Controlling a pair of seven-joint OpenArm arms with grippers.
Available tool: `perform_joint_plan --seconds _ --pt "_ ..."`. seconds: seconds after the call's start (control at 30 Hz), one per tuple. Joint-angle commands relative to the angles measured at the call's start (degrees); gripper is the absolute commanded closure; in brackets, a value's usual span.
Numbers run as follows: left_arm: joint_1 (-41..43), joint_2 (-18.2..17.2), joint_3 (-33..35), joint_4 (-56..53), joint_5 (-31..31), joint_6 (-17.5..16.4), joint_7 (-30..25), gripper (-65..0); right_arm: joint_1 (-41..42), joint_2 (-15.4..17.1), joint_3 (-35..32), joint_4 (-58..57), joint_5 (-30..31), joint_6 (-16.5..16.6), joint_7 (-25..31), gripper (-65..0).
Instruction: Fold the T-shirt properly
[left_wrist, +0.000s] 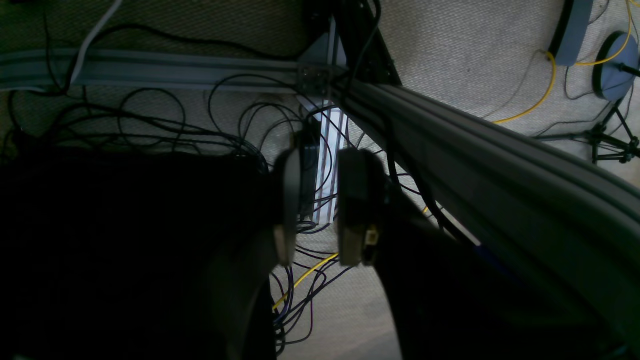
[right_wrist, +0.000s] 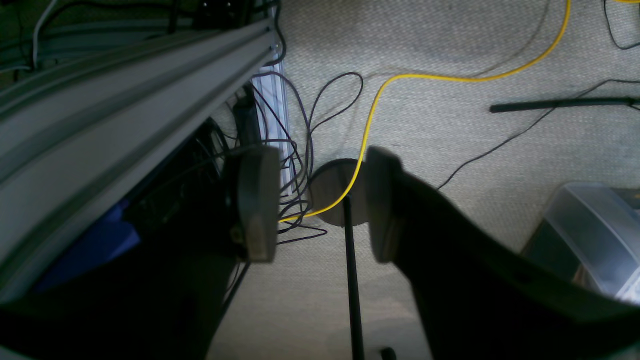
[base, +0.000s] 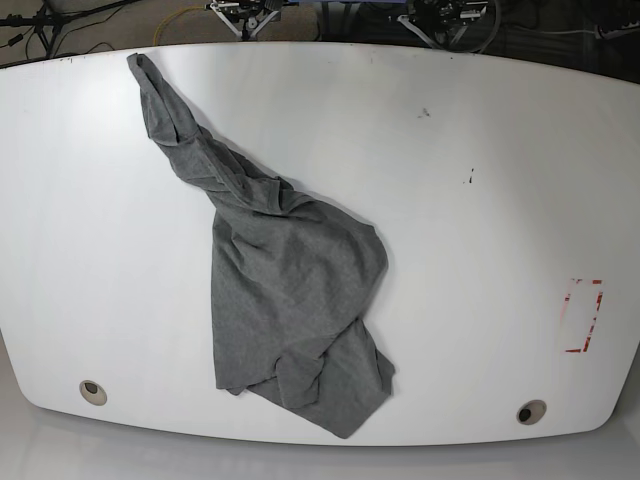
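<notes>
The plain heather-grey knit T-shirt (base: 290, 290) lies crumpled left of centre on the white oval table (base: 480, 200). Both the left gripper (left_wrist: 320, 205) and right gripper (right_wrist: 322, 210) hang over the floor, jaws apart and empty. Best first spread it flat, pinching 2 corners.

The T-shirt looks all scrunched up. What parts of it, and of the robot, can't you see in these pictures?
- T-shirt, base view: collar and sleeves can't be picked out; the crumpled cloth folds over them.
- Arms, base view: none show over the table.
- Left end effector and right end effector, wrist views: both look down at floor cables, so where they hang relative to the shirt is unknown.
</notes>
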Motion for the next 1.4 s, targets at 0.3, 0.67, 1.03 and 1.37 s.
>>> perform_joint_plan --seconds 0.3,0.67,1.03,1.37 --pt "-0.02 -0.23 -0.15 0.09 -0.33 -0.19 -0.45 -11.9 -0.2 0.05 0.0 0.24 0.3 0.19 0.66 -25.9" --pt "-0.43 -0.29 -0.54 0.16 -0.08 -0.23 -0.45 -11.8 -0.42 0.17 -0.13 0.28 0.11 0.03 1.45 -25.7" --pt "-0.23 -0.43 -0.54 0.17 0.44 -0.29 -0.17 -11.7 -0.58 0.09 -0.19 0.37 0.27 0.26 0.61 -26.4" --pt "-0.45 -0.5 -0.83 0.05 0.49 -0.07 -0.08 -12.0 -0.71 0.12 -0.32 0.47 0.31 0.26 0.95 -26.4"
